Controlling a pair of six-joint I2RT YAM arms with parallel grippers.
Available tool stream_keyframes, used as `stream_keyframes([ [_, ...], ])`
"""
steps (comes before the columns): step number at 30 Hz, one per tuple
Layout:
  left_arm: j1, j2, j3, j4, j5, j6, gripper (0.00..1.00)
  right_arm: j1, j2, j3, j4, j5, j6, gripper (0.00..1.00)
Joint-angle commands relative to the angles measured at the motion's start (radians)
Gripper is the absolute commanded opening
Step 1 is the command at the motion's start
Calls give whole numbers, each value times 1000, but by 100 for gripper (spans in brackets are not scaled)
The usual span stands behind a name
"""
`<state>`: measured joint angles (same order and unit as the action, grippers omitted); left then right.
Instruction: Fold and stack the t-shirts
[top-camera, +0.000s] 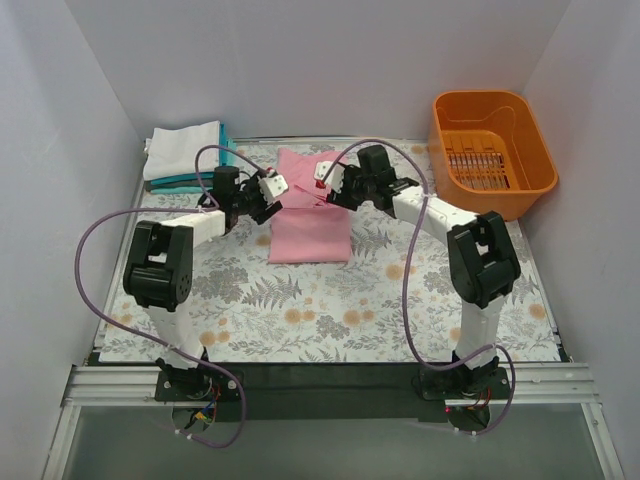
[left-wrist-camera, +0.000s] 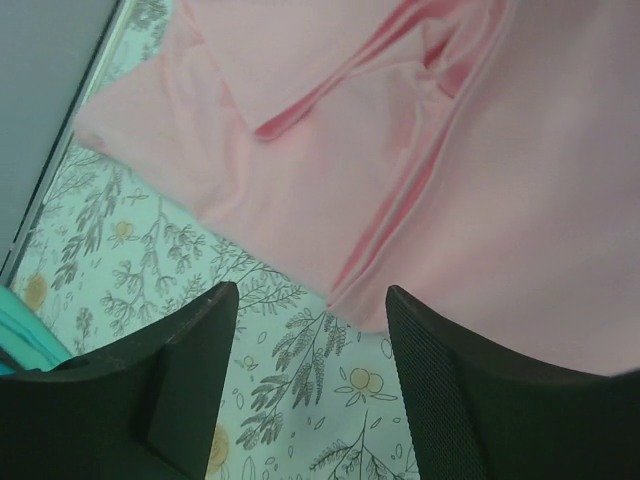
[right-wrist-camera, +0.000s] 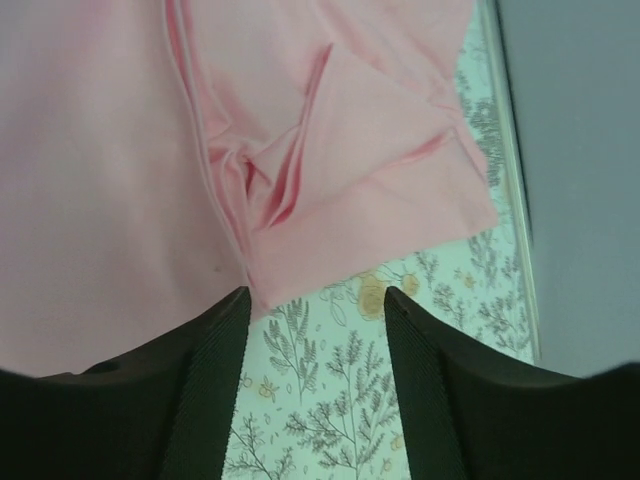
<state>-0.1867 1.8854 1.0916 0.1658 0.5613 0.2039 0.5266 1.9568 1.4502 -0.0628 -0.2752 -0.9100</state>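
Note:
The light pink t-shirt (top-camera: 308, 225) lies partly folded in the middle of the table, its sleeves tucked in. It fills the upper part of the left wrist view (left-wrist-camera: 400, 150) and of the right wrist view (right-wrist-camera: 250, 130). My left gripper (top-camera: 272, 190) hovers at the shirt's left edge, open and empty (left-wrist-camera: 312, 300), jaws over the patterned cloth beside the hem. My right gripper (top-camera: 324, 178) hovers at the shirt's right edge, open and empty (right-wrist-camera: 316, 300). A white folded t-shirt (top-camera: 183, 152) lies on a teal one (top-camera: 228, 150) at the far left.
An orange plastic basket (top-camera: 520, 125) stands at the far right. The table carries a floral patterned cloth (top-camera: 330, 310). White walls close in the left, back and right sides.

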Motion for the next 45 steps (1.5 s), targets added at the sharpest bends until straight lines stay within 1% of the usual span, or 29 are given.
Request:
stream_keyframes([
  [1,19,-156,27,40,-18,-197,56,-11,-151,-20,23,-48,163,50],
  [2,23,-189,33,16,-8,-333,52,-11,-160,-30,-3,-71,212,48],
  [3,38,-199,42,-9,17,-395,47,-13,-167,-40,-15,-88,245,41],
  [4,46,-206,53,-46,58,-461,43,-14,-165,-40,-37,-110,270,38],
  [5,49,-215,65,-125,154,-548,37,-13,-157,-39,-54,-152,322,35],
  [6,49,-219,56,-136,181,-620,27,-16,-135,-24,-89,-176,350,28],
  [7,49,-221,47,-132,208,-686,20,-17,-119,-10,-107,-202,371,24],
  [8,49,-217,41,-120,231,-739,17,-25,-101,8,-121,-225,438,20],
  [9,49,-195,27,-114,270,-856,14,-30,-60,27,-133,-281,468,17],
  [10,49,-180,21,-88,282,-911,10,-37,-35,77,-156,-313,505,15],
  [12,50,-116,19,-75,331,-995,7,-63,46,131,-169,-395,609,13],
  [13,49,-95,16,-57,342,-1074,6,-74,75,191,-181,-427,637,13],
  [14,49,-73,20,-13,351,-1107,5,-92,102,214,-181,-449,663,13],
  [16,50,-1,48,17,353,-1170,5,-108,181,265,-181,-510,724,12],
  [18,52,47,74,46,344,-1195,4,-123,255,323,-178,-539,758,10],
  [22,72,223,181,84,322,-1239,3,-145,364,394,-154,-548,825,9],
  [26,107,348,258,164,341,-1349,3,-165,456,447,-74,-556,885,9],
  [29,116,415,307,184,367,-1402,4,-165,491,478,-72,-545,887,10],
  [31,116,422,320,154,382,-1391,4,-165,487,487,-74,-544,890,11],
  [32,116,400,317,141,376,-1368,4,-165,460,483,-74,-547,887,14],
  [34,118,364,312,115,394,-1350,8,-165,412,454,-74,-548,882,20],
  [35,119,338,306,104,406,-1342,9,-165,352,440,-75,-553,881,25],
  [37,119,243,257,81,443,-1330,13,-163,285,373,-74,-561,885,31],
  [38,119,207,232,81,456,-1327,13,-160,221,342,-74,-577,895,33],
  [39,119,136,167,80,469,-1325,13,-155,190,310,-71,-588,904,34],
  [40,119,104,136,72,479,-1327,13,-145,159,238,-69,-598,904,34],
  [42,119,49,65,70,503,-1330,13,-125,90,165,-58,-619,944,34],
  [43,119,15,3,69,508,-1334,13,-105,74,127,-54,-630,947,34],
  [45,118,-8,-50,75,511,-1336,13,-83,51,34,-36,-639,954,34],
])
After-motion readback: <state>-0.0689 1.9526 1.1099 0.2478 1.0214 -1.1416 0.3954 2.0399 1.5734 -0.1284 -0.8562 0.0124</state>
